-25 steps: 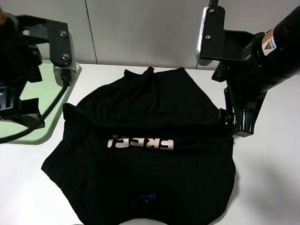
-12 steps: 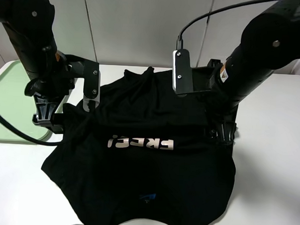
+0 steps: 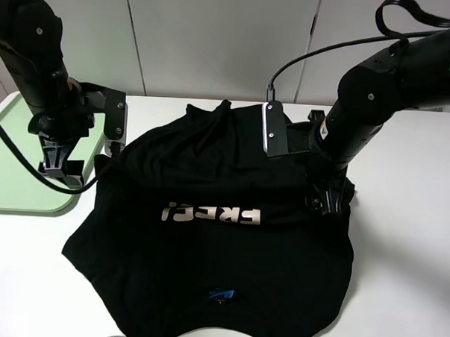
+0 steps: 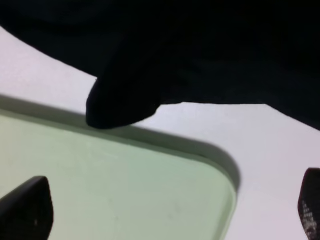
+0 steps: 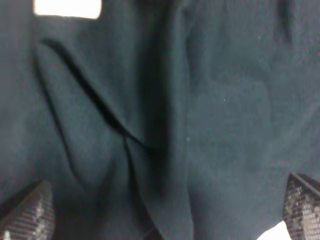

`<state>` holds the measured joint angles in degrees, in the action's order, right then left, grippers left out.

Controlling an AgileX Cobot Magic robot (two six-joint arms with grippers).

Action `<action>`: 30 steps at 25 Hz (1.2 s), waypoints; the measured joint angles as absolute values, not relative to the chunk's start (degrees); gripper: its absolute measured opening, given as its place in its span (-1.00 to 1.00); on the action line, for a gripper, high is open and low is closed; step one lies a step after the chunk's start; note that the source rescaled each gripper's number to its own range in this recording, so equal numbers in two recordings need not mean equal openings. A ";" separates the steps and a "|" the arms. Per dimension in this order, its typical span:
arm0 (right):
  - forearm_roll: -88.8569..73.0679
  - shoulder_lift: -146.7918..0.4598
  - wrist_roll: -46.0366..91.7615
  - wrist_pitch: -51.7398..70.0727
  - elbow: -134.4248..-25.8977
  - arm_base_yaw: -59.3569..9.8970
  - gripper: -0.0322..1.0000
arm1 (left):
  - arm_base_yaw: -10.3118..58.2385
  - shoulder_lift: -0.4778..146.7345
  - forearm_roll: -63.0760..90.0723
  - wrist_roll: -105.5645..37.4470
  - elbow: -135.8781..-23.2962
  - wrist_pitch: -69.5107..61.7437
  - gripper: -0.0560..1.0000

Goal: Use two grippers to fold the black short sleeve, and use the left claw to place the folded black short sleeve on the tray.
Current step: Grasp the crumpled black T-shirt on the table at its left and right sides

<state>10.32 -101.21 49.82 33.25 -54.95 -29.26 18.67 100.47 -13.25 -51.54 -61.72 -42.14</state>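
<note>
Black soft-fabric T-shirt (image 3: pixel 206 265) lies centre-frame; the left black claw (image 3: pixel 64 169) hangs wide open beside its left edge, the right black claw (image 3: pixel 327 201) equally wide over its right.

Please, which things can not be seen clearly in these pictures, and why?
- Exterior high: the tray is cut by the left picture edge and partly covered by the left gripper.
- Exterior high: a fold covers part of the lettering on the black short sleeve.
- Exterior high: the blue neck label is too small to read.
- Right wrist: mostly black fabric; whether the right gripper touches it is unclear.
</note>
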 joint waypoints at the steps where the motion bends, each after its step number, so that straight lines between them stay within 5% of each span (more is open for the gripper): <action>1: 10.32 -101.58 49.89 33.25 -54.95 -28.63 1.00 | 18.60 100.86 -13.14 -52.06 -61.95 -41.69 0.96; 30: 7.93 -107.99 54.25 28.82 -54.95 -24.87 1.00 | 18.53 115.09 -1.43 -65.42 -70.99 -38.37 0.96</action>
<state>7.93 -107.99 54.25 28.82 -54.95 -24.87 18.53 115.09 -1.43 -65.42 -70.99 -38.37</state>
